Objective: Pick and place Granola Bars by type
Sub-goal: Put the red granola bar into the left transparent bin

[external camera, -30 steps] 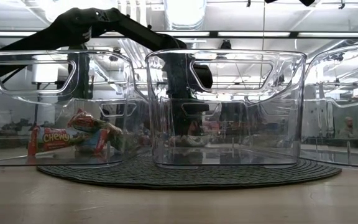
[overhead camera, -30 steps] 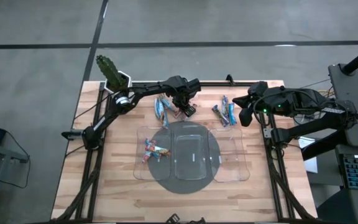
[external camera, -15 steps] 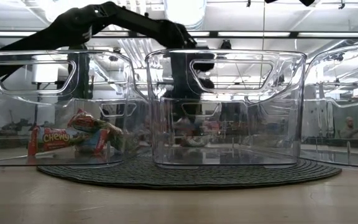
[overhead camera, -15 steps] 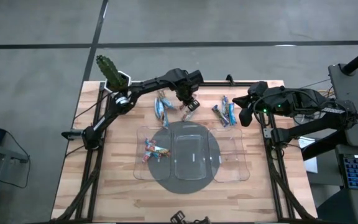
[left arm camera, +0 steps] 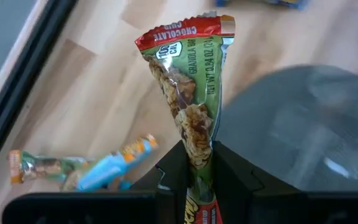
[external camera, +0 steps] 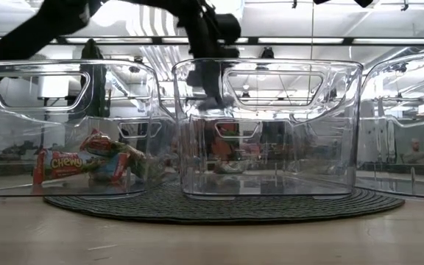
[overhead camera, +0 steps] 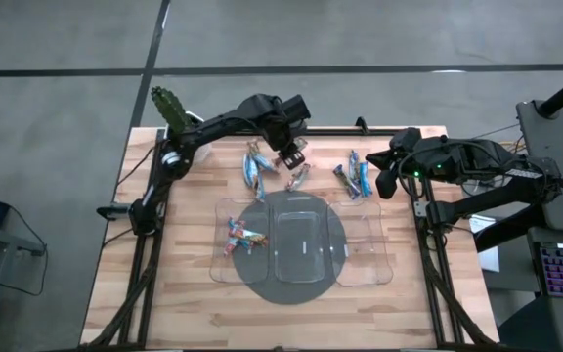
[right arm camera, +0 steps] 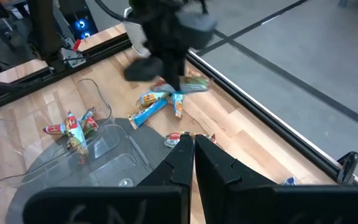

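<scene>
My left gripper (overhead camera: 292, 156) hangs over the far middle of the table, shut on a red-and-green granola bar (overhead camera: 298, 177) that also shows behind the middle tray (external camera: 224, 141). Light blue bars (overhead camera: 255, 168) lie on the wood to its left. More bars (overhead camera: 355, 174) lie to its right, near my right gripper (overhead camera: 381, 182), which waits shut at the right edge. Red-pink bars (overhead camera: 242, 235) lie in the left clear tray (overhead camera: 219, 256); they also show in the low view (external camera: 87, 163). My left gripper pinches the red-and-green bar between its two fingers (left arm camera: 232, 177) near one end (left arm camera: 196, 163), coming from above and pointing down. The bar sticks out sideways from the fingers, lifted clear of the table. Its free end (left arm camera: 185, 36) points sideways, about level with the table.
Three clear trays stand side by side on a round dark mat (overhead camera: 296, 291): left, middle (overhead camera: 299, 207) and right (overhead camera: 379, 256). A potted plant (overhead camera: 170, 109) stands at the far left corner. Black rails (overhead camera: 223, 132) run along the far edge.
My left gripper has risen from the table near the middle tray's far side and moved slightly toward the far edge, after shutting on the bar. The red-and-green bar came up with it: it lay on the wood before and now is lifted clear.
</scene>
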`<control>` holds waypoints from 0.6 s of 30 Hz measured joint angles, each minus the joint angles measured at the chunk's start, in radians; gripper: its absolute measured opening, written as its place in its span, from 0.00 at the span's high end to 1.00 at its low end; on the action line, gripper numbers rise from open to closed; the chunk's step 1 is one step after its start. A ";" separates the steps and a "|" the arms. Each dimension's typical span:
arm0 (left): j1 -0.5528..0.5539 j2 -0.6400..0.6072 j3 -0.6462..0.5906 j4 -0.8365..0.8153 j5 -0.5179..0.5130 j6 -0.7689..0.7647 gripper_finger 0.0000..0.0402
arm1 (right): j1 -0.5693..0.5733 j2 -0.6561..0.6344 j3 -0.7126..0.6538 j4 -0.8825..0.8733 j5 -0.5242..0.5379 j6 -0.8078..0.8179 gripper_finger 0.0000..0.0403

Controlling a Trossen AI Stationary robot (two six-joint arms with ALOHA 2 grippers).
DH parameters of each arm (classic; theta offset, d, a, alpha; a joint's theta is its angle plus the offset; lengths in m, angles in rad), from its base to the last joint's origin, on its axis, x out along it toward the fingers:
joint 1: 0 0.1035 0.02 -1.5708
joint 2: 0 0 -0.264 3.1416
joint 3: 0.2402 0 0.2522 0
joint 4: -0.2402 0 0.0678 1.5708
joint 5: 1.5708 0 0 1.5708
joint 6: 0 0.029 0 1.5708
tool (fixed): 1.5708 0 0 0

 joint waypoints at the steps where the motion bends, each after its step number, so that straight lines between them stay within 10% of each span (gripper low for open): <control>1: -0.008 -0.016 0.000 -0.016 0.008 0.009 0.88 | 0.000 0.000 0.000 0.000 0.000 0.000 0.98; 18: -0.204 -0.260 -0.009 -0.233 0.027 0.063 0.88 | 0.000 0.000 0.000 0.003 0.000 0.007 0.98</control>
